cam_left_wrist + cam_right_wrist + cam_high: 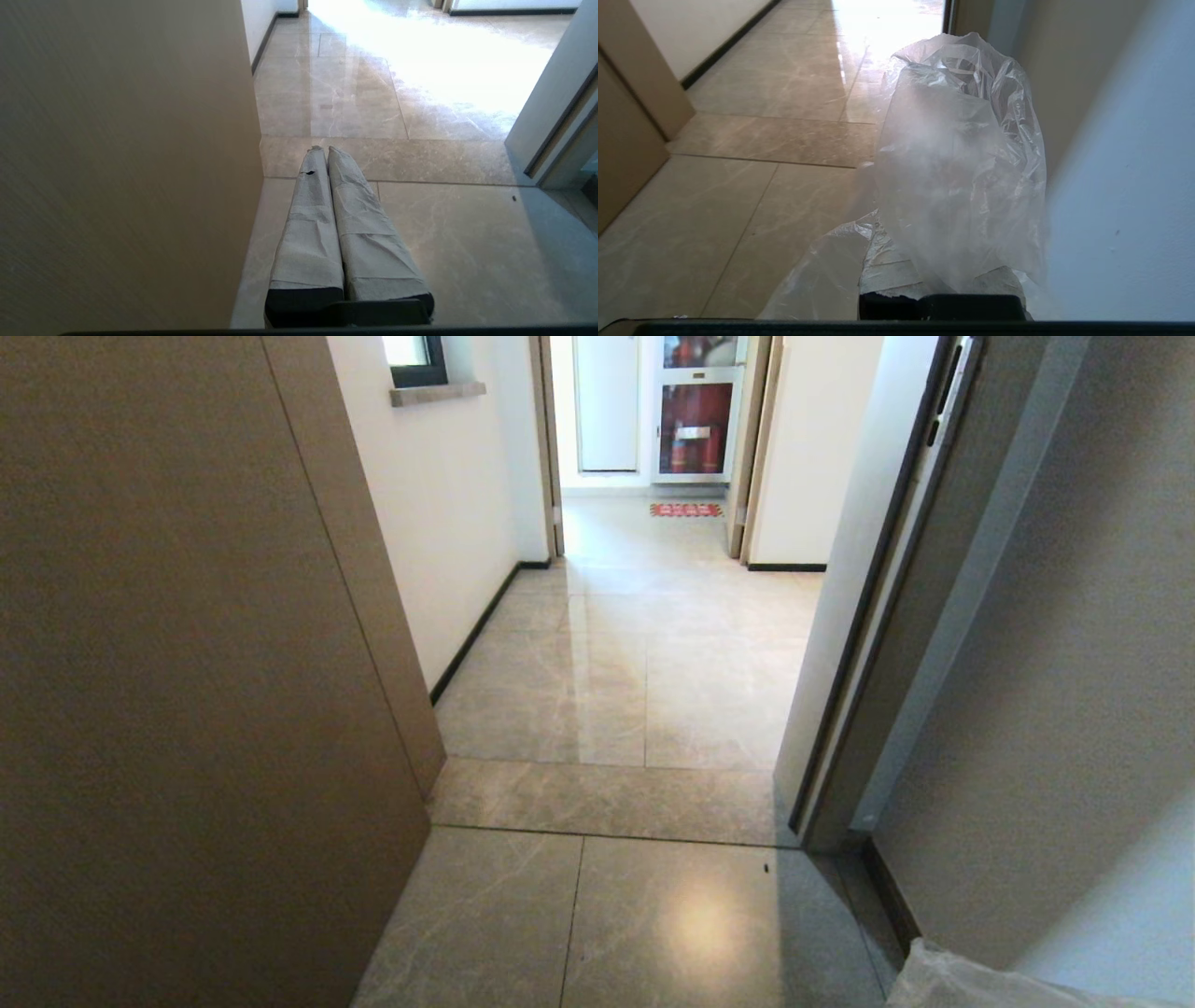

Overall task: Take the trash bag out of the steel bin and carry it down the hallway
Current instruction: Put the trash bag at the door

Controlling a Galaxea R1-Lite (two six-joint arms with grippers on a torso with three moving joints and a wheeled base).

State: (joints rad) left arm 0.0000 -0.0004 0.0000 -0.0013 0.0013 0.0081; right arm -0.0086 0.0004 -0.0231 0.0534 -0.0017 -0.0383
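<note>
The trash bag (962, 163), thin crinkly clear plastic, drapes up and over my right gripper (944, 156), which is shut on it; only the bases of the taped fingers (887, 275) show under the plastic. A corner of the bag (962, 980) shows at the lower right of the head view. My left gripper (325, 149) is shut and empty, held level above the floor. The hallway (644, 644) with glossy grey-beige tiles runs straight ahead. The steel bin is out of view.
A tan door panel (187, 663) stands close on the left. A grey door frame and wall (878, 616) close in on the right. At the hallway's far end are a red floor mat (686, 510) and a fire extinguisher cabinet (695, 425).
</note>
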